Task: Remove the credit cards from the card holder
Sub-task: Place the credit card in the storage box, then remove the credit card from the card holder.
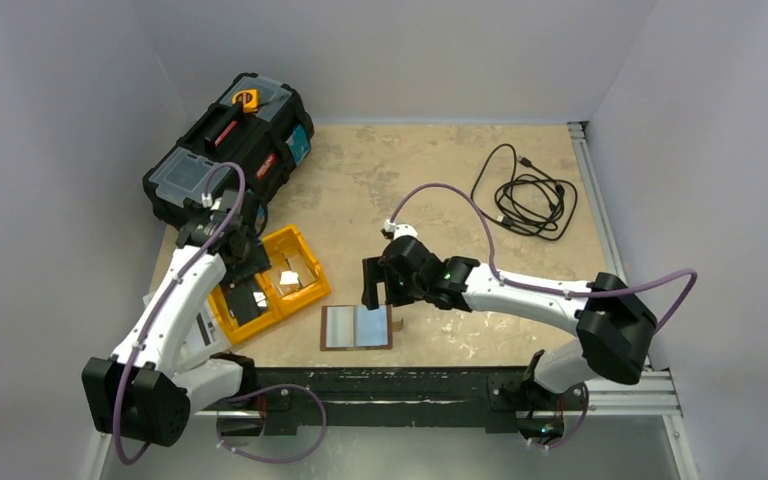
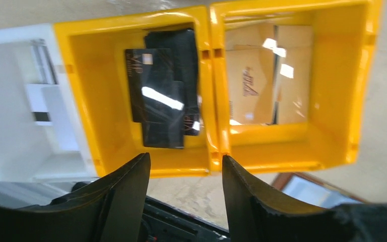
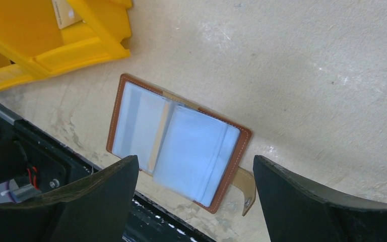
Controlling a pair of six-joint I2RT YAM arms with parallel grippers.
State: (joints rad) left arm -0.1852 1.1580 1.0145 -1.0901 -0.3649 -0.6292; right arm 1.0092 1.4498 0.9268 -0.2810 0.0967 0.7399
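"Card holder [image 1: 357,327]: where do you want me looking?"

"Look close to the near edge of the worktop [image 1: 440,180], about midway along. It lies open and flat there, just right of the orange tray [image 1: 305,245] and apart from it."

"What does it look like?"

"You'll see a brown leather border with pale stitching around pale grey-blue sleeves. One sleeve leaf sits over the fold. The snap tab [image 3: 244,184] sticks out past one cover. You cannot tell from here whether any sleeve has a card in it."

"How will it handle?"

"Expect it to be light, thin and floppy, with slick plastic sleeves. It will likely slide or fold up if you tug on it. Pin one leather cover down near its outer edge. Pinch any card by whatever edge shows at the sleeve mouth, since the cards should be stiff and slippery."

"And the claws?"

"Your right claw [image 3: 195,161] hangs over the card holder with its jaws wide apart, gripping nothing. Your left claw [image 2: 185,159] is over the tray with its jaws parted and nothing between them. Below it, black cards [image 2: 164,96] lie in one compartment and tan cards [image 2: 262,75] in the other."
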